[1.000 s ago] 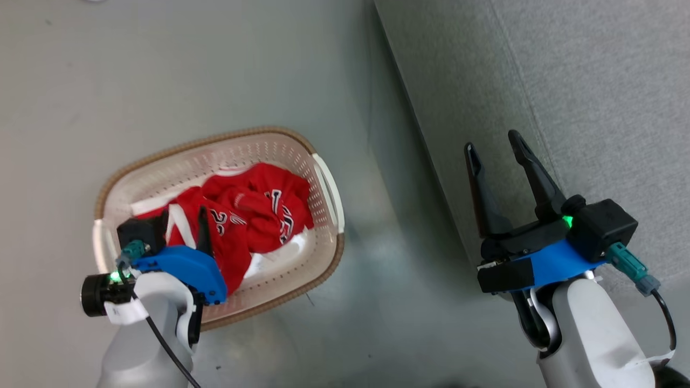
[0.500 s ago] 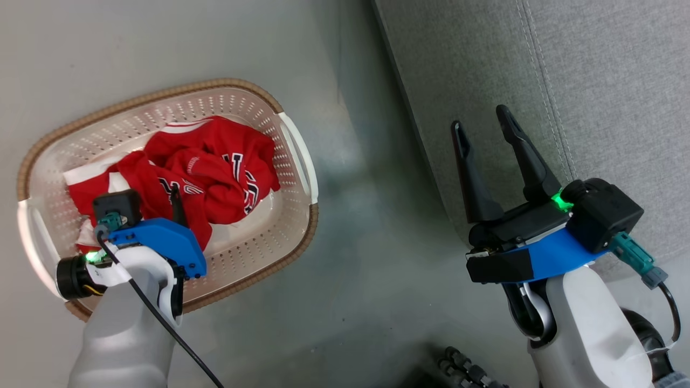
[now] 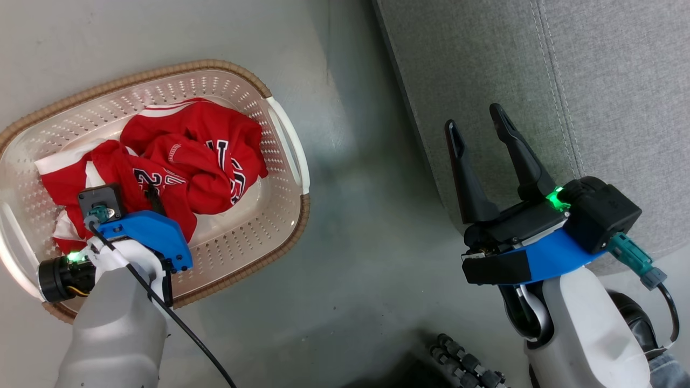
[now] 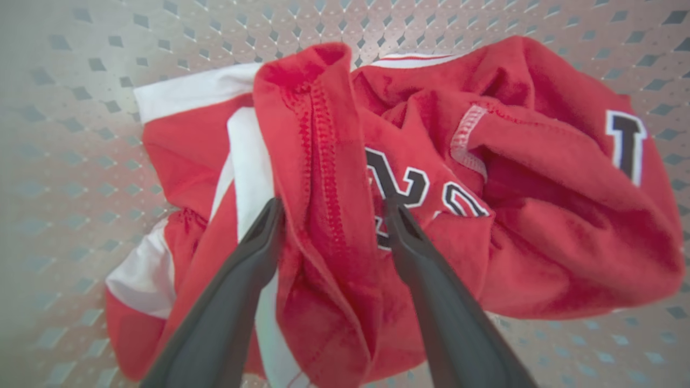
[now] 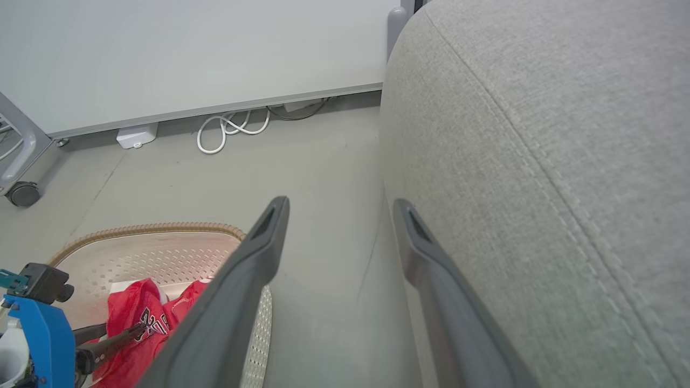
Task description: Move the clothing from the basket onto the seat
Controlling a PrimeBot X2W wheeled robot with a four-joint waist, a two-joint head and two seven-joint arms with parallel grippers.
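Note:
The red clothing (image 3: 199,156) lies bunched in the cream basket (image 3: 242,226) on the floor at the left. My left gripper (image 3: 145,196) points down into the basket. In the left wrist view that gripper (image 4: 332,210) is open, its fingers either side of a raised fold of the clothing (image 4: 539,215) by the black-and-white number; whether they touch the cloth I cannot tell. My right gripper (image 3: 474,119) stands open and holds nothing, above the floor at the front edge of the grey seat (image 3: 593,81). The right wrist view shows its gripper (image 5: 340,205), the seat (image 5: 539,134), the basket (image 5: 151,229) and clothing (image 5: 129,312).
A strip of grey floor (image 3: 366,215) separates basket and seat. By the far wall lie a coiled white cable (image 5: 226,129) and a small white box (image 5: 137,134), with a caster wheel (image 5: 21,193) at the left. Dark ribbed parts (image 3: 463,361) show at the bottom edge.
The head camera has shifted, so the basket sits further left and higher in the picture. My left gripper stays over the numbered cloth. Both grippers stay open.

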